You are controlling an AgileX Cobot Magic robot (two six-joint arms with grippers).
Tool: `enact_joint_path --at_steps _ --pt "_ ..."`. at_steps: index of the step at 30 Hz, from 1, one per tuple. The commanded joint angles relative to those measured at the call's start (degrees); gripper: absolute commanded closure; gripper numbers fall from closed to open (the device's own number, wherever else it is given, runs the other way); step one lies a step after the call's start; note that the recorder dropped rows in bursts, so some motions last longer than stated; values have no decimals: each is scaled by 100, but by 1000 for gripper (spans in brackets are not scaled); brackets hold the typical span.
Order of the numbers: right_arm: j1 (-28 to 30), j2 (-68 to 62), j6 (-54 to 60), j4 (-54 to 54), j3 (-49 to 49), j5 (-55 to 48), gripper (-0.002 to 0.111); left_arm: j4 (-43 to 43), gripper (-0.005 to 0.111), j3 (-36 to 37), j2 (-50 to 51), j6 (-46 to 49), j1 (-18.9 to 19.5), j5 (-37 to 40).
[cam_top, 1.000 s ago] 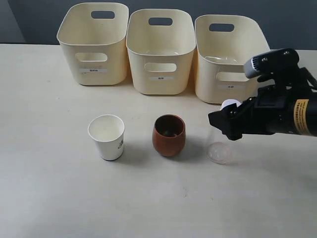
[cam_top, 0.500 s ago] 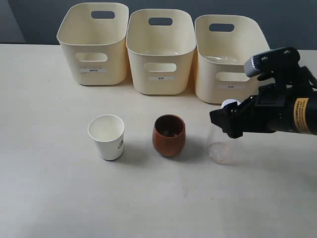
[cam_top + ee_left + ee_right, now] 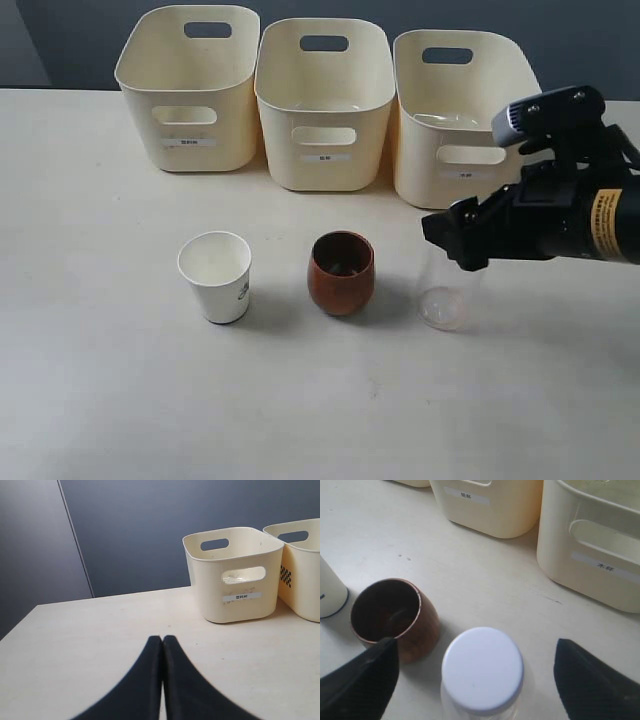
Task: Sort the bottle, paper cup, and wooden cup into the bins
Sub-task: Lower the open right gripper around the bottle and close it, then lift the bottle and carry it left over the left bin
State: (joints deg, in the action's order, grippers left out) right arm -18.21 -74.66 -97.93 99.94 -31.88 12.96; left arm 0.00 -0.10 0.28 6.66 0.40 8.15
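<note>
The clear bottle (image 3: pixel 443 302) stands upright on the table, right of the reddish-brown wooden cup (image 3: pixel 341 272) and the white paper cup (image 3: pixel 215 276). My right gripper (image 3: pixel 457 240) hangs open over the bottle's top, hiding its cap in the exterior view. In the right wrist view the white cap (image 3: pixel 483 668) sits between the two wide-apart black fingers (image 3: pixel 365 682), untouched, with the wooden cup (image 3: pixel 395 617) and an edge of the paper cup (image 3: pixel 327 594) beside it. My left gripper (image 3: pixel 162 640) is shut on nothing, held well above the bare table. It is outside the exterior view.
Three cream bins stand in a row at the back: left (image 3: pixel 188 150), middle (image 3: pixel 322 165), right (image 3: pixel 440 180). The right one is just behind my right arm. The left wrist view shows one bin (image 3: pixel 235 607) and part of another (image 3: pixel 302 595).
My right gripper has shifted slightly over the bottle, so the white cap that showed beside it in the exterior view is now hidden. The cups and bottle have not moved.
</note>
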Motion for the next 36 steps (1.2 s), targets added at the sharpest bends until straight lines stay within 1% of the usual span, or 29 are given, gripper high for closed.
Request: enact_joint_path --at_steps 1,28,30,33,34,36 --pt "-12 -74 43 1 -40 -109 29 0 107 10 -28 -8 3 -43" --pt "-12 -95 80 1 -52 -124 29 0 107 10 -28 -8 3 -43" --pt "-12 -95 80 1 -52 -124 34 0 107 10 -28 -8 3 -43" --pt "-12 -95 197 1 -52 -45 46 0 107 10 -28 -8 3 -43" --pt "-12 -95 275 1 -52 19 49 0 107 10 -28 -8 3 -43" --pt "-12 -95 366 1 -52 140 50 0 107 10 -28 -8 3 -43"
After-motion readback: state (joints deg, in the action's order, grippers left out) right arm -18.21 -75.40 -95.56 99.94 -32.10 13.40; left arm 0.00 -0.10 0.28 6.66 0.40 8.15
